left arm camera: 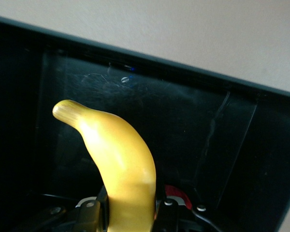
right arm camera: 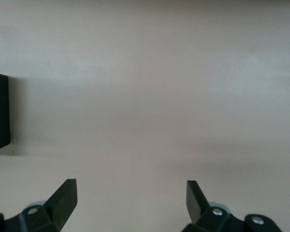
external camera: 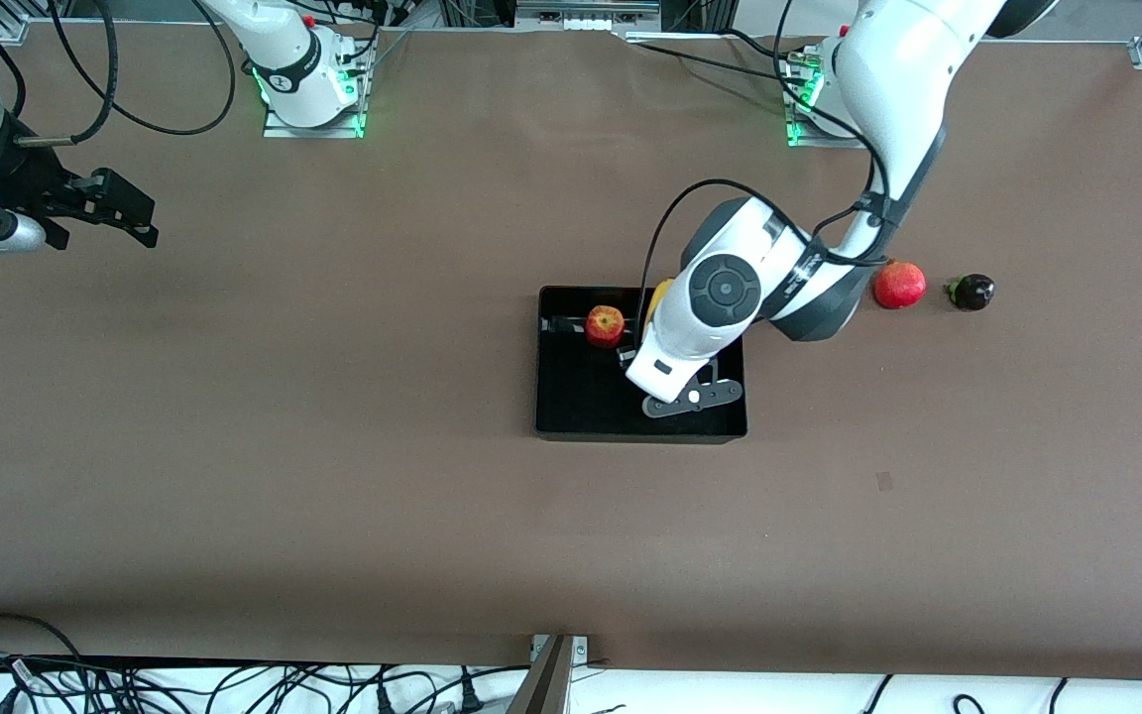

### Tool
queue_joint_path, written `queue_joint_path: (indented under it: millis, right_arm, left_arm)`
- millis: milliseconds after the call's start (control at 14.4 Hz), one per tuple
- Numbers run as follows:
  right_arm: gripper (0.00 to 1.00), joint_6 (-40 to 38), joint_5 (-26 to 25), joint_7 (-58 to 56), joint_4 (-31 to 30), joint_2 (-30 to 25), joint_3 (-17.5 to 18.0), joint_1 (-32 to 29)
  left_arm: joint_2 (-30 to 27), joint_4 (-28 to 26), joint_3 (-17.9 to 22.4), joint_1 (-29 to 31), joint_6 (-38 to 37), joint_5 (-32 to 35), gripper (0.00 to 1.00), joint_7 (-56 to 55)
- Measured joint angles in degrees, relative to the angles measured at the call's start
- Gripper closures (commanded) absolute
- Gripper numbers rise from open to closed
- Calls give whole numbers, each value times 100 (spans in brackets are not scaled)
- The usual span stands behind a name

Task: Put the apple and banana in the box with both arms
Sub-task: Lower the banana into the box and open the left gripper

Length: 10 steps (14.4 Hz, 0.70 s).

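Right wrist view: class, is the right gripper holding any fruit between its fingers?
No. The right gripper is open, its two fingers spread wide with only bare brown table showing between them.

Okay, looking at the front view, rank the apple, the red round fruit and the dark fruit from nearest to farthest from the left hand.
The left hand holds the banana over the box.
1. Apple: in the box, beside the hand.
2. Red round fruit: on the table, toward the left arm's end.
3. Dark fruit: farther toward that end.
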Motion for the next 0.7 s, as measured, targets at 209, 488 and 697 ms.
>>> queue_joint_path:
  millis: [209, 488, 697]
  right_arm:
    - [0, 0, 0, 0, 0, 0, 0, 0]
    - [0, 1, 0, 0, 0, 1, 0, 0]
    - [0, 1, 0, 0, 0, 1, 0, 0]
  left_arm:
    - [137, 0, 27, -4, 91, 93, 100, 0]
    - [260, -8, 56, -4, 382, 200, 100, 0]
    - [400, -11, 65, -4, 547, 323, 100, -2]
